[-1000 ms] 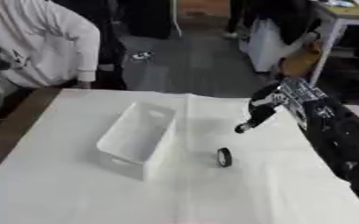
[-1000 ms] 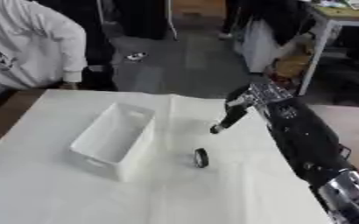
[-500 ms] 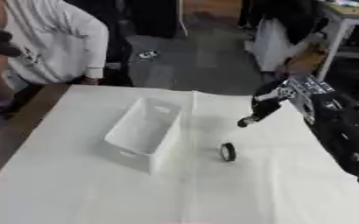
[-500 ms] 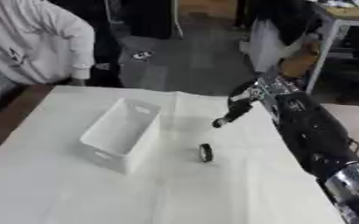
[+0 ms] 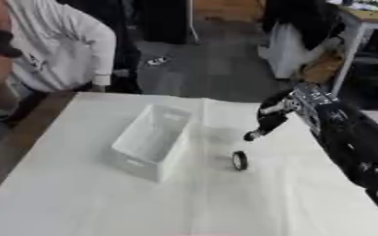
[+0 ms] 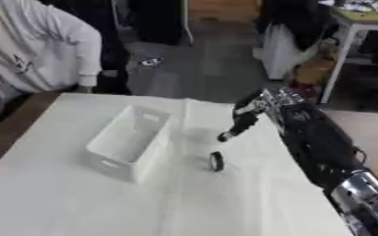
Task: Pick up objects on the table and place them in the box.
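A white plastic box (image 5: 151, 140) stands left of centre on the white table, and I see nothing inside it. A small black ring-shaped object (image 5: 239, 160) stands on edge to the right of the box. My right hand (image 5: 267, 120) hangs above and just right of the ring, its fingers pointing down toward the table with nothing held. The black right arm (image 5: 350, 138) comes in from the lower right. The left hand shows only in part, dark at the far left edge.
A white cloth covers the table (image 5: 184, 203). A person in a white top (image 5: 59, 50) sits at the far left corner. A brown strip of table edge (image 5: 23, 138) runs along the left. Chairs and a desk stand beyond the far edge.
The whole picture has shifted, so the camera has moved. My right hand stays above the black ring in much the same pose. The box and ring lie where they were.
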